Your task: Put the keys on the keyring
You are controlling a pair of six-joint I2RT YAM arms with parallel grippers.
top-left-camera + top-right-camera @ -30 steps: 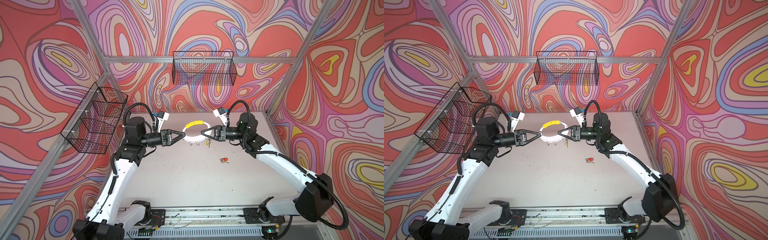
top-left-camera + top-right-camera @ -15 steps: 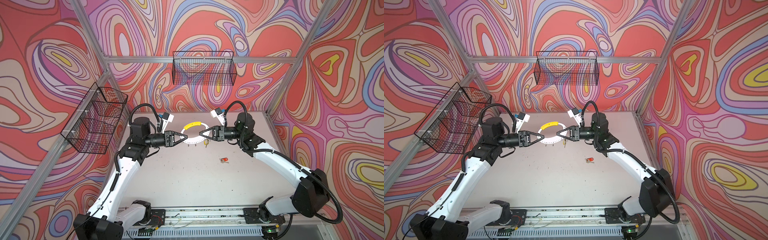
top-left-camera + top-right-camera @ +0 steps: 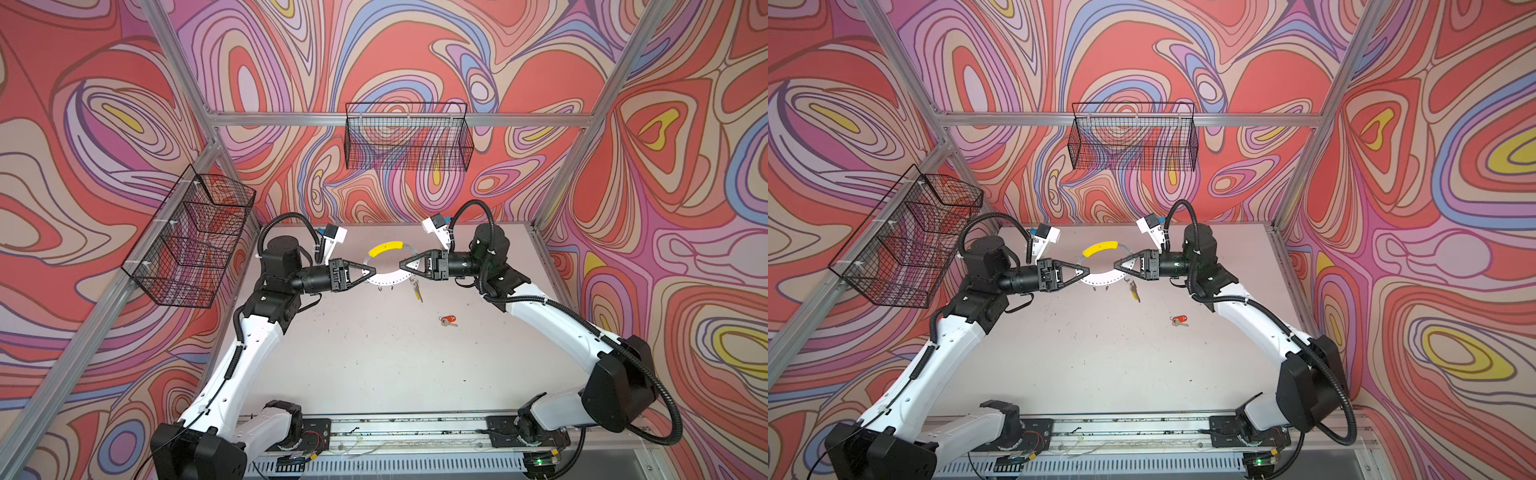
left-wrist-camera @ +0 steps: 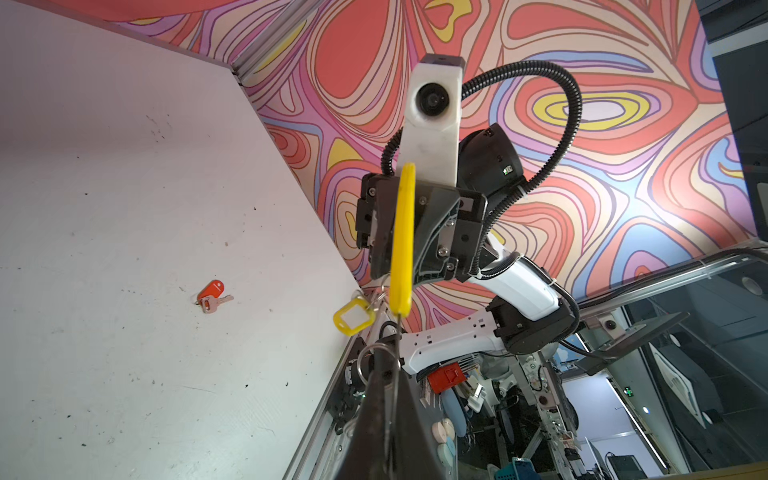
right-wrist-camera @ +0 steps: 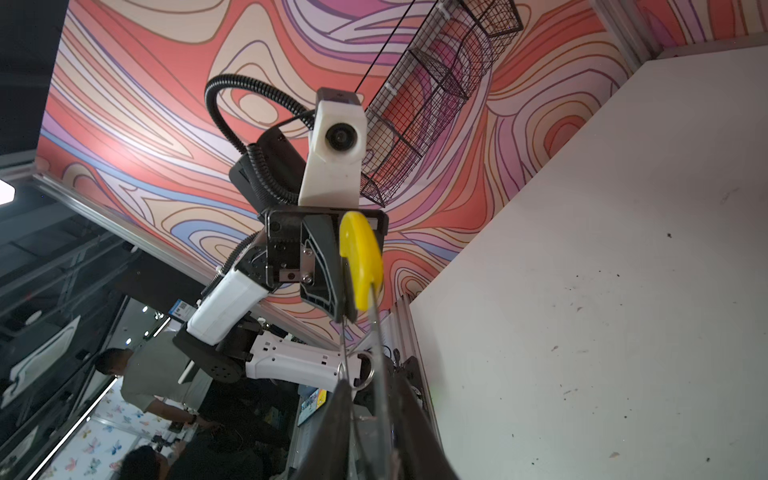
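We have the left gripper [image 3: 372, 272] clamped shut on the keyring [image 3: 388, 281] at its 9 o'clock rim, holding it above the table [image 3: 374, 353]. The yellow-tagged key [image 3: 417, 291] hangs near its 4 o'clock edge. The right gripper [image 3: 402, 266], at 3 o'clock, seems slightly parted around the rim, though the wrist view is cramped. The red-tagged key [image 3: 447, 320] lies on the table at about 5 o'clock from that gripper. It is only slightly nearer to it than to the left gripper, and its long axis runs roughly 9 to 3.

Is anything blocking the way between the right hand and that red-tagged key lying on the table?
Nothing visible. The small silver key with the red oval tag lies alone on the white table; the right hand, at the large flat grey ring, has open space to it.
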